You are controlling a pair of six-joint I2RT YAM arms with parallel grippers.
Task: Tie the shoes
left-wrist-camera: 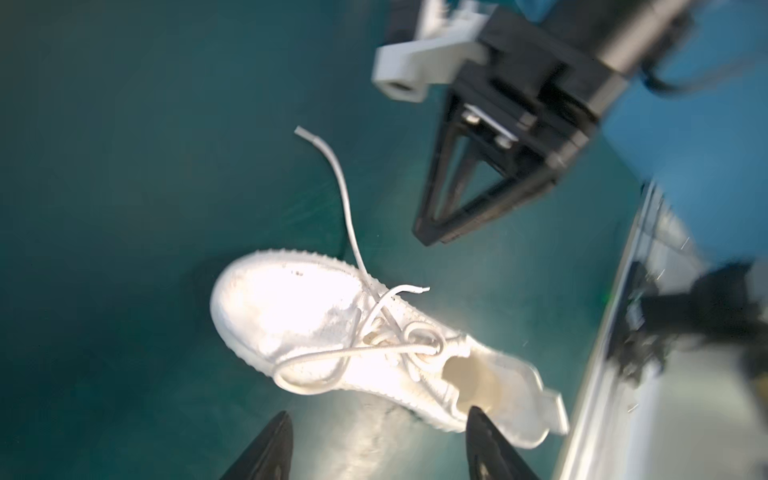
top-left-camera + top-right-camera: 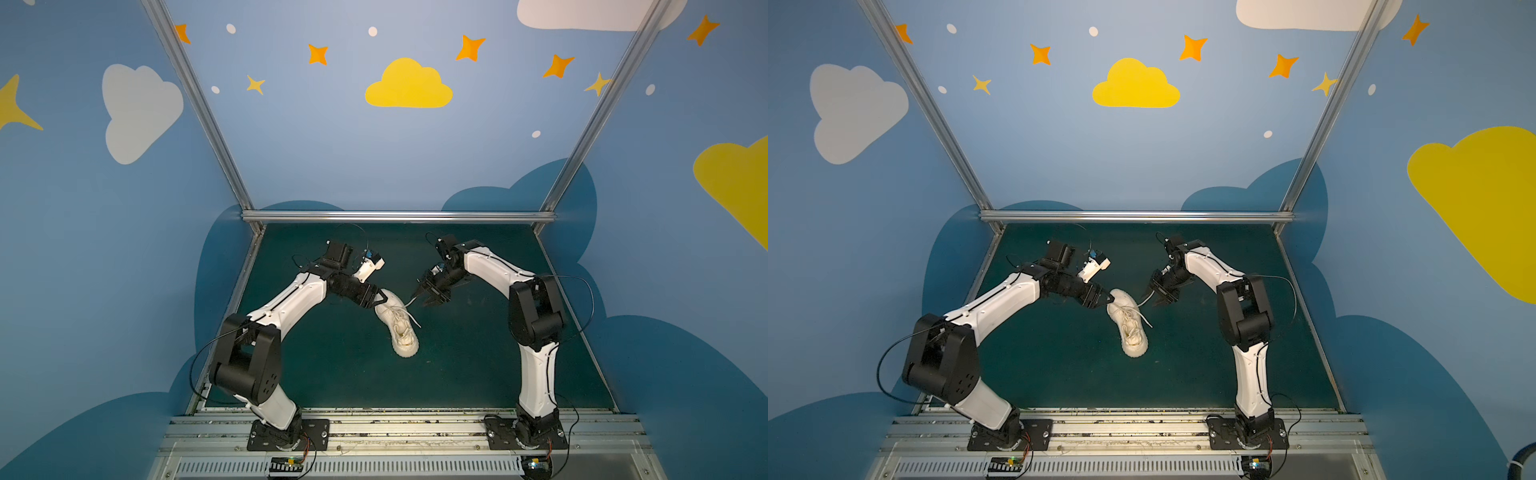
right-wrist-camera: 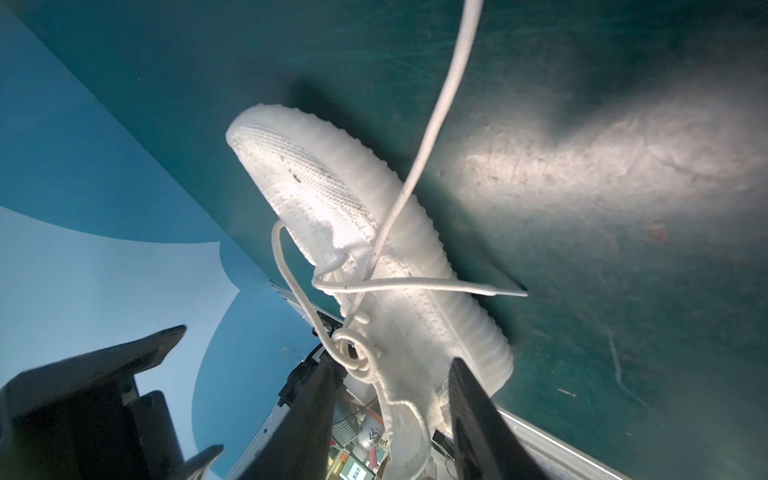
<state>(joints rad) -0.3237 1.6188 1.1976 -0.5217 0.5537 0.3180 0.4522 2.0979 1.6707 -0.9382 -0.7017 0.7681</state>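
The shoe (image 2: 399,328) lies ahead of the left gripper (image 2: 379,297) and beside the right gripper (image 2: 419,297), both spread and empty, bare mat (image 2: 332,365) open round its heel. One lace (image 3: 441,104) runs off the right wrist view.

Looking steeply down from high over the near edge in both top views, facing the far wall, taking in the whole bench (image 2: 332,374) and both arms, nearly alike. Riding close on the left wrist, peering past the left hand (image 1: 379,411) at the shoe (image 1: 291,316) and the right hand (image 1: 428,237). Sitting closer on the right wrist, sharing that shoe.
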